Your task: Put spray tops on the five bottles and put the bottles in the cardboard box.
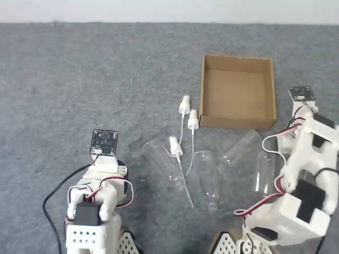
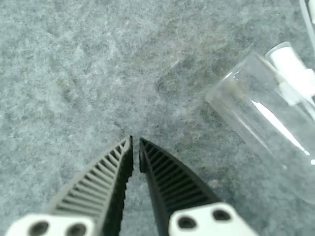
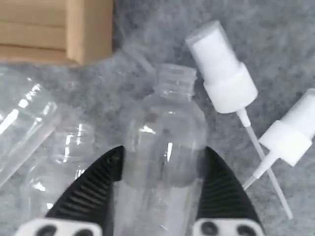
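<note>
My right gripper [image 3: 162,157] is closing on a clear bottle [image 3: 165,137], one finger on each side of its body, its open neck pointing away from the wrist. In the high view this bottle [image 1: 265,170] is hidden under the right arm [image 1: 310,159]. Two white spray tops [image 3: 221,69] [image 3: 295,132] lie on the carpet just past it. From above, three spray tops [image 1: 184,104] [image 1: 193,120] [image 1: 176,145] lie near the empty cardboard box [image 1: 237,123]. Four more clear bottles [image 1: 164,159] [image 1: 207,180] [image 1: 241,148] lie on their sides. My left gripper [image 2: 136,141] is shut and empty over bare carpet, near one bottle [image 2: 266,123].
Grey carpet [image 1: 79,79] covers the table, with free room on the left half and at the back. The left arm [image 1: 98,203] stands at the front left. A corner of the box [image 3: 74,29] and two lying bottles [image 3: 19,128] [image 3: 69,152] are close to my right gripper.
</note>
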`<state>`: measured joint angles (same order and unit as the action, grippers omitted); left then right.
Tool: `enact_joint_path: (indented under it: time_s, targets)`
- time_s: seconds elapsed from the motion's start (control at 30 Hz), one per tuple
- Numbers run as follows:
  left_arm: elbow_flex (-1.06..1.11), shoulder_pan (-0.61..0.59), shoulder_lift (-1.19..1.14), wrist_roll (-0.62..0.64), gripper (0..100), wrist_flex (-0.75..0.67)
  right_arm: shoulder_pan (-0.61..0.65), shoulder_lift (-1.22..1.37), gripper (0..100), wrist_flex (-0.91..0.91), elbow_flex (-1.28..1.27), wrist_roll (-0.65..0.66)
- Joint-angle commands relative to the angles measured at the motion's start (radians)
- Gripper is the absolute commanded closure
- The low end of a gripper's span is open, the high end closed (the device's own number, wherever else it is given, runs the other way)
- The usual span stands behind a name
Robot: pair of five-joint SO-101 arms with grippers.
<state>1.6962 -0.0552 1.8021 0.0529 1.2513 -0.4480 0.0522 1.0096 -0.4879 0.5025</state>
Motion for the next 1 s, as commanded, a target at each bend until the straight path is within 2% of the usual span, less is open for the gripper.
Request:
enact_joint_path:
  time_s: [0.0,0.2,0.37,0.43,0.57,0.63,0.77,0.87,0.97]
  targets:
    - [-0.01,-0.003,0.008,-0.003,99,0.006,-0.012,-0.024,97.4,0.081,0.066,0.009]
    - [-0.01,-0.002,0.008,-0.002,99,0.003,-0.093,-0.17,99.2,0.295,0.259,0.026]
    - [-0.01,-0.011,0.009,-0.029,99,-0.058,-0.223,-0.252,99.2,0.447,0.402,0.173]
    - [-0.012,-0.012,0.009,-0.133,99,-0.1,-0.291,-0.252,99.2,0.458,0.446,0.221]
    - [-0.039,-0.104,0.009,-0.48,99,-0.18,-0.427,-0.197,99.2,0.43,0.5,0.334]
    - [-0.104,-0.124,0.002,-0.482,99,-0.201,-0.479,-0.133,99.2,0.404,0.526,0.384]
    - [-0.331,-0.11,-0.064,-0.483,99,-0.133,-0.538,0.018,99.2,0.358,0.592,0.402]
    - [-0.552,-0.066,-0.273,-0.493,99,-0.069,-0.556,0.119,99.2,0.354,0.643,0.405]
    - [-0.789,0.063,-0.578,-0.465,99,0.012,-0.556,0.191,99.2,0.315,0.657,0.405]
